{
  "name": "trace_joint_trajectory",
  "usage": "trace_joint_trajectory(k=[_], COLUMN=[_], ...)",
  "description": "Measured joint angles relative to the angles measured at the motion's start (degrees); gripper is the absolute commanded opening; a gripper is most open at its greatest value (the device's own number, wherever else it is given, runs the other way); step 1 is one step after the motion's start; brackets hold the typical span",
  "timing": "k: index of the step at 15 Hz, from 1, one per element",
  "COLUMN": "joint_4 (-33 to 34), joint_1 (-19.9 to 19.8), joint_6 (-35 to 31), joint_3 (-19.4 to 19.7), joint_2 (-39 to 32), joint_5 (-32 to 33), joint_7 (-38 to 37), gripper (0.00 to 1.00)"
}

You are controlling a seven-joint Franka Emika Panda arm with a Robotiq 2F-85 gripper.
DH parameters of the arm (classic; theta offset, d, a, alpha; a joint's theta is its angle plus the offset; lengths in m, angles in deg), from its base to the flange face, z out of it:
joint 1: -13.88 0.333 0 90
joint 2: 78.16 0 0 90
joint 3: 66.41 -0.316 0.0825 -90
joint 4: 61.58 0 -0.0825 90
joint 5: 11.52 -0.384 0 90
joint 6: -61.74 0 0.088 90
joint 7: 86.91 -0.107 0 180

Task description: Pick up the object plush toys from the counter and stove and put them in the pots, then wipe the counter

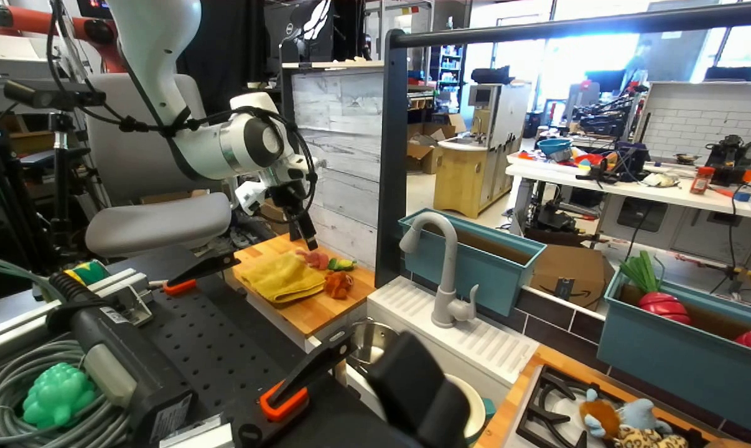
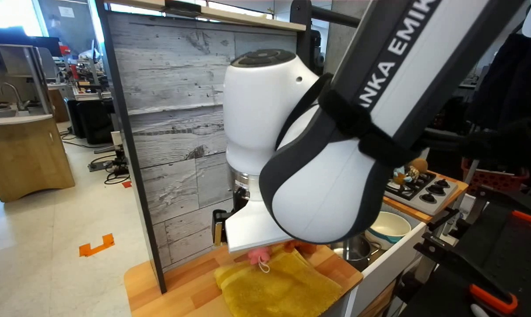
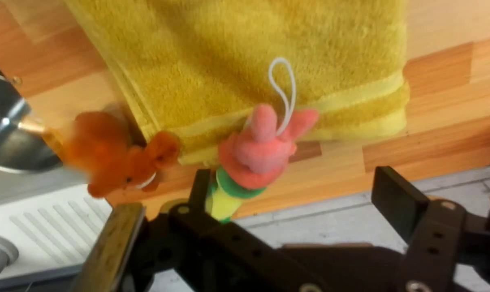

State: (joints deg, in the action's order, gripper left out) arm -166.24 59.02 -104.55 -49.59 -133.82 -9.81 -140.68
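Pink plush toy (image 3: 261, 154): on counter (image 3: 439, 61), at edge of yellow cloth (image 3: 245, 52), ears over cloth. Gripper (image 3: 295, 190): fingers apart, nothing clamped. Toy lies cloth-side of fingertips, nearer one finger; shift toward cloth probably required before closing.

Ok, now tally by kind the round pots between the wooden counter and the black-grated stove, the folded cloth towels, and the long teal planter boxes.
Shiny metal round pot plus cream-and-teal round pot: 2
Folded yellow cloth towel: 1
Long teal planter boxes: 2
Total: 5
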Motion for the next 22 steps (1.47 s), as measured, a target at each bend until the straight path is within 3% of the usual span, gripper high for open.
trace_joint_trajectory(k=[1, 2, 4, 12, 14, 19, 22], joint_4=[0.31, 0.72, 1.44, 3.38, 3.41, 2.69, -3.46], joint_1=[-2.77, -5.21, -8.83, -13.89, -13.97, -14.16, -14.49], joint_6=[1.43, 2.96, 5.82, 9.94, 9.94, 9.94, 10.95], joint_3=[-2.91, -5.23, -7.91, -10.71, -10.81, -11.30, -11.61], joint_2=[0.15, 0.17, 0.13, 0.10, 0.08, 0.76, 6.72], joint_5=[-1.02, -1.69, -2.08, -2.08, -2.08, -2.20, -2.16], joint_7=[1.68, 3.07, 4.82, 5.99, 5.99, 5.82, 7.58], gripper=[1.00, 0.75, 0.66, 0.04, 0.00, 0.02, 0.02])
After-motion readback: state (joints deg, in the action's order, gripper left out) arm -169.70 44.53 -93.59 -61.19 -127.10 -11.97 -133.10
